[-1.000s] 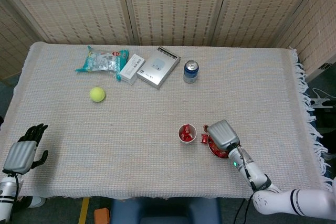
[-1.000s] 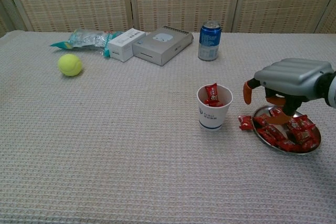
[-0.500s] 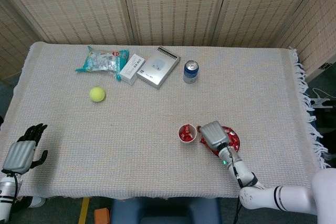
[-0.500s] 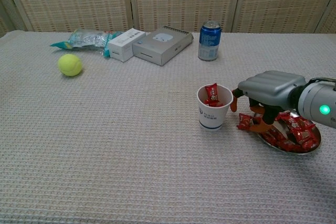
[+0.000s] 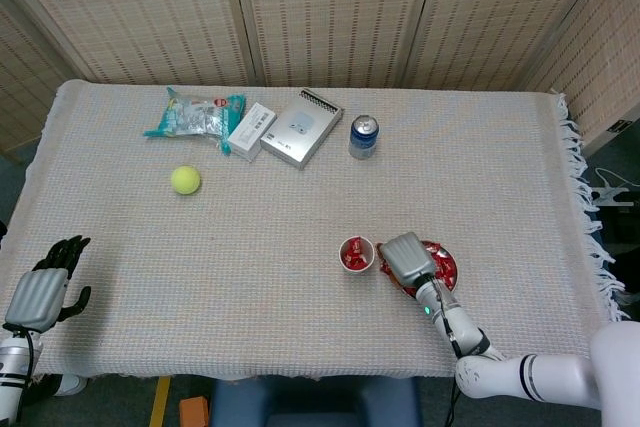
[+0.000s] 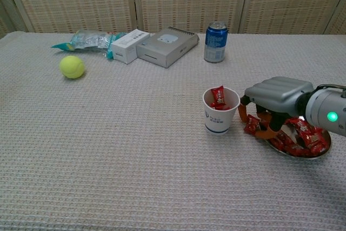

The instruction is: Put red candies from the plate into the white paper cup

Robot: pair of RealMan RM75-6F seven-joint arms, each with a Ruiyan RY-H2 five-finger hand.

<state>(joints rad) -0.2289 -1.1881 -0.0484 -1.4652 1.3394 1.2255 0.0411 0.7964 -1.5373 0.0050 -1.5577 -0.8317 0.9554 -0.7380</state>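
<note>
The white paper cup [image 6: 220, 112] [image 5: 356, 253] stands near the table's front right and holds red candies. To its right, a metal plate [image 6: 320, 153] [image 5: 445, 269] carries several more red candies [image 6: 303, 136]. One loose red candy [image 6: 252, 124] lies on the cloth between cup and plate. My right hand [image 6: 275, 97] [image 5: 404, 257] hovers low over it, palm down, pinching it with a finger on its cup side and a thumb on its plate side. My left hand [image 5: 45, 287] hangs at the table's front left corner, fingers spread, holding nothing.
At the back of the table stand a blue can [image 6: 215, 41], a grey box [image 6: 167, 45], a white carton [image 6: 130, 45] and a snack bag [image 6: 89, 40]. A tennis ball [image 6: 72, 66] lies at the left. The cloth's fringed edge runs down the right side.
My right hand moved from above the plate toward the cup, dropped lower, and its thumb and finger closed in on the loose candy. The left hand stayed still.
</note>
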